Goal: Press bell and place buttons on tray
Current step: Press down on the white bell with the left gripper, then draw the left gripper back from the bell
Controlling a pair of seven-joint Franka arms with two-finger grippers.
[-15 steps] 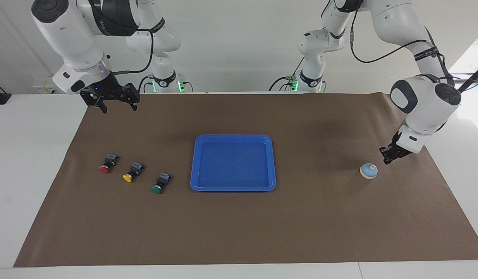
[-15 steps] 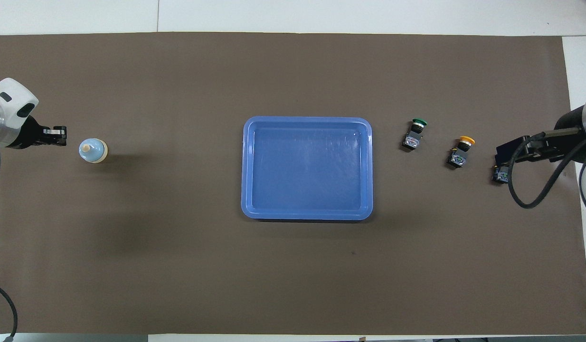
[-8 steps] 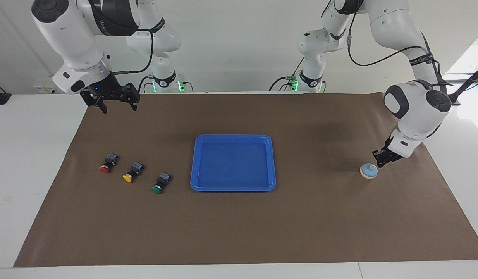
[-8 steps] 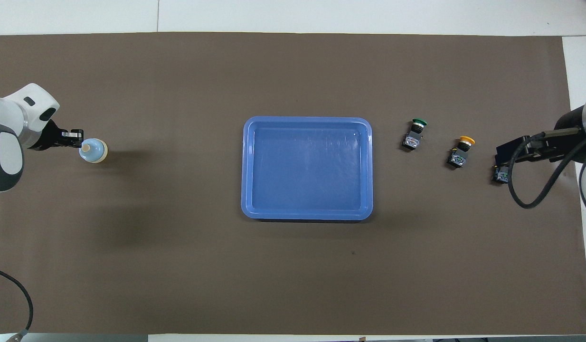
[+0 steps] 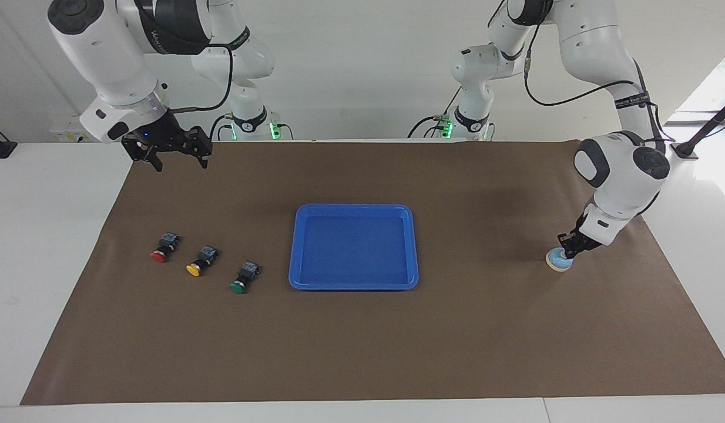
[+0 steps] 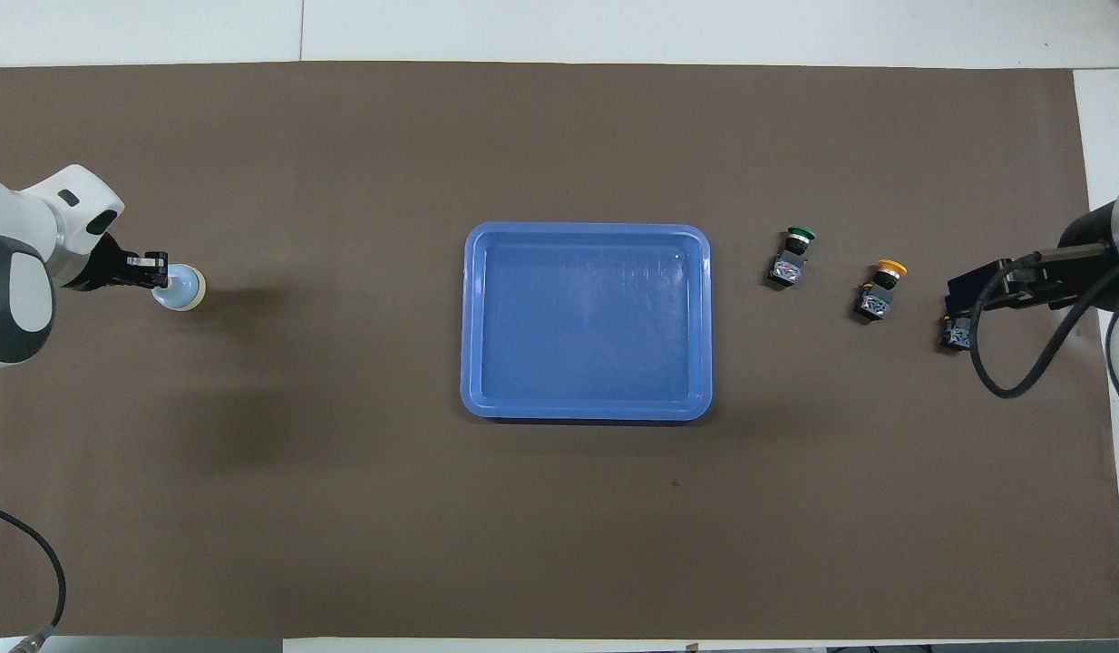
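The light-blue bell (image 5: 556, 262) stands on the mat toward the left arm's end. My left gripper (image 5: 566, 251) is just starting to open and its tips rest on top of the bell, hiding the knob; in the overhead view the gripper (image 6: 156, 270) overlaps the bell (image 6: 188, 289). The red button (image 5: 162, 248), the yellow button (image 5: 201, 261) and the green button (image 5: 244, 277) lie in a row toward the right arm's end. The blue tray (image 5: 353, 207) sits mid-table with nothing in it. My right gripper (image 5: 182, 167) is open and waits high above the mat.
A brown mat (image 5: 362, 352) covers the table. In the overhead view the right gripper (image 6: 969, 295) covers the red button's cap, and only its body (image 6: 954, 336) shows. The green button (image 6: 791, 256) and yellow button (image 6: 881, 290) lie beside the tray (image 6: 473, 317).
My left gripper has moved from beside the bell onto its top and come down on the knob. The right arm, the buttons and the tray have not moved.
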